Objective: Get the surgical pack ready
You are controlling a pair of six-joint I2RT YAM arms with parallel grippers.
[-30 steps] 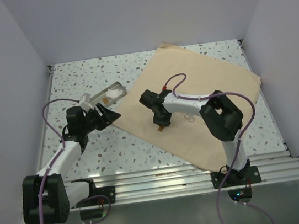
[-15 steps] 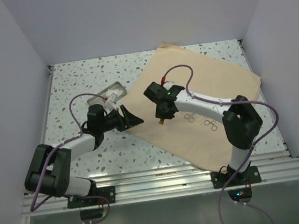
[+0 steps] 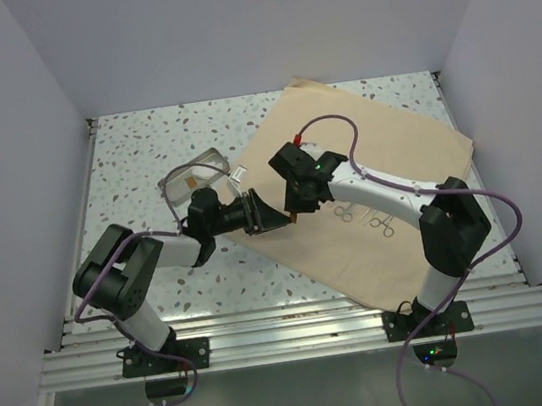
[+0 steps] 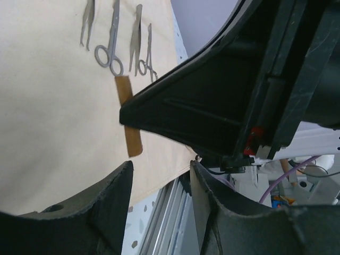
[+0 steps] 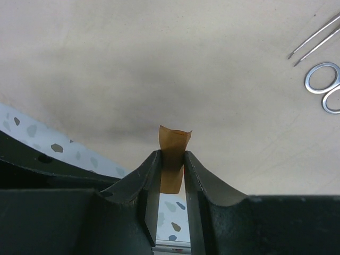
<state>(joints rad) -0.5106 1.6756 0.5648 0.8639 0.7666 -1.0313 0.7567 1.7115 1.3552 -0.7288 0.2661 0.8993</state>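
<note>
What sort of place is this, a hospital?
Likely a robot test booth: plain white walls around a speckled tabletop, a ribbed metal rail carrying two arms, silver scissor-like instruments on a tan cloth sheet.

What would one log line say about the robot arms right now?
right gripper: shut on tape strip, over cloth sheet | left gripper: open, empty, facing the strip | instruments: lying on sheet | steel tray: beside sheet

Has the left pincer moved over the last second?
Yes. The left pincer has swung rightward, from beside the steel tray to the near-left edge of the tan cloth.
</note>
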